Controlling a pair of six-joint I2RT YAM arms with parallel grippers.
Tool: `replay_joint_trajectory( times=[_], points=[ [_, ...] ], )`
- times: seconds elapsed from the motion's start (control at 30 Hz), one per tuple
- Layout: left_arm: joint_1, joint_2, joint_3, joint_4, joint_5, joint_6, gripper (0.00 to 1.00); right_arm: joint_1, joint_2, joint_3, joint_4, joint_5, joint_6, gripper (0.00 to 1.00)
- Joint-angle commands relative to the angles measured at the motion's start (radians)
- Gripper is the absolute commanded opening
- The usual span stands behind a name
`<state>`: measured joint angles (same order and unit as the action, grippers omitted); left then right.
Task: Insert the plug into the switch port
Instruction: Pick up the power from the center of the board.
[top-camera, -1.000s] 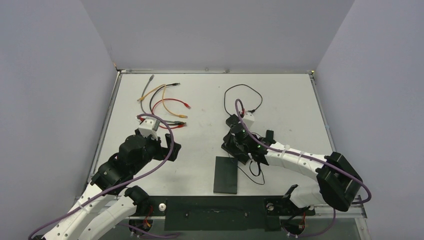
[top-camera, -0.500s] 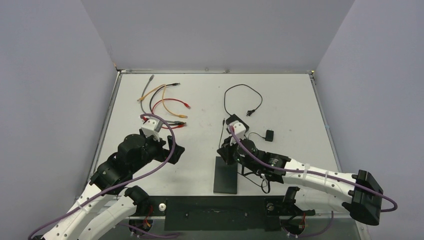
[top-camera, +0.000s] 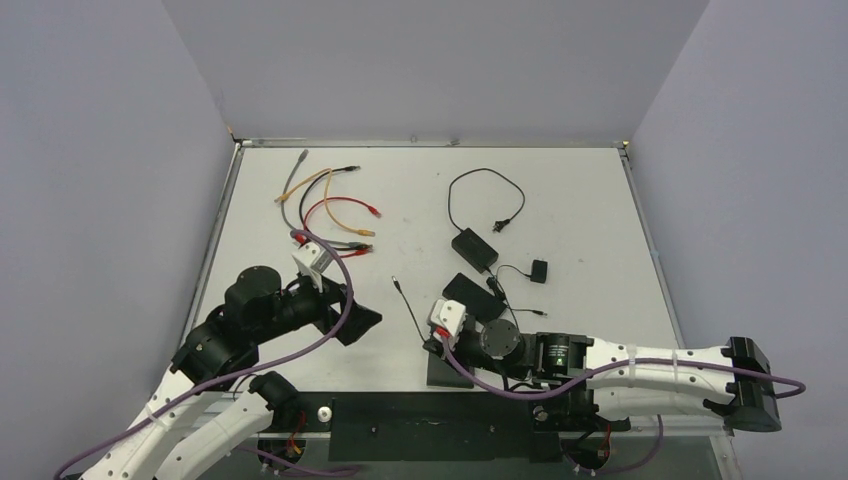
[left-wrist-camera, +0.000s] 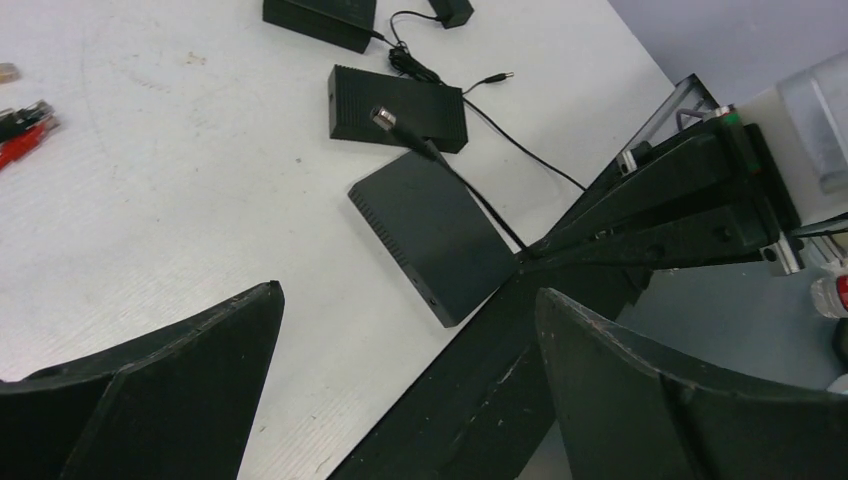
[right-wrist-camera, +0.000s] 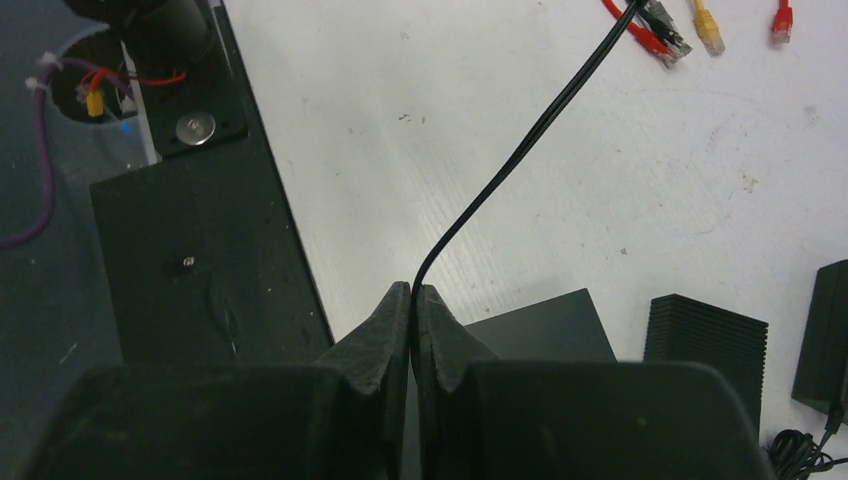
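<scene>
Right gripper (right-wrist-camera: 412, 292) pinched shut on the cable (right-wrist-camera: 520, 150), well back from the plug (left-wrist-camera: 383, 117); plug sticks out on free cable, pointing away from the switch (left-wrist-camera: 430, 235) on the bench (top-camera: 580, 200). Left gripper (top-camera: 355, 315) wide, holding nothing, off to the side. Risk: free cable flexes, so plug may wobble or miss the port; switch unheld, could slide when pushed.

The switch (left-wrist-camera: 430, 235) lies at the near edge of the table (top-camera: 580, 200). From it, the plug (top-camera: 394, 283) is at eleven o'clock. Farther the same way lie patch cables (top-camera: 325, 208). One power brick (top-camera: 468, 293) is at twelve o'clock, another brick (top-camera: 474, 248) behind it.
</scene>
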<state>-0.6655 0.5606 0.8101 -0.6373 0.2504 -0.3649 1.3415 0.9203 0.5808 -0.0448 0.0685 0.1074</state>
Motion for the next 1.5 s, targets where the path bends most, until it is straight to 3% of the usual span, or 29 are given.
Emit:
replay_joint_trajectory(
  times=[0.0,0.47,0.97,1.47],
  points=[
    [0.003,0.004,0.065,0.046,0.108,-0.006,0.97,0.034,0.008,0.086,-0.067,-0.006,-0.099,0.0],
    [0.003,0.033,0.094,0.011,0.242,-0.044,0.97,0.174,0.047,0.151,-0.149,0.021,-0.259,0.0],
    [0.003,0.055,0.097,-0.007,0.403,-0.041,0.87,0.213,-0.005,0.134,-0.155,0.079,-0.306,0.0],
    [0.003,0.082,0.125,-0.049,0.417,-0.006,0.61,0.217,-0.044,0.117,-0.172,0.099,-0.301,0.0]
  ],
)
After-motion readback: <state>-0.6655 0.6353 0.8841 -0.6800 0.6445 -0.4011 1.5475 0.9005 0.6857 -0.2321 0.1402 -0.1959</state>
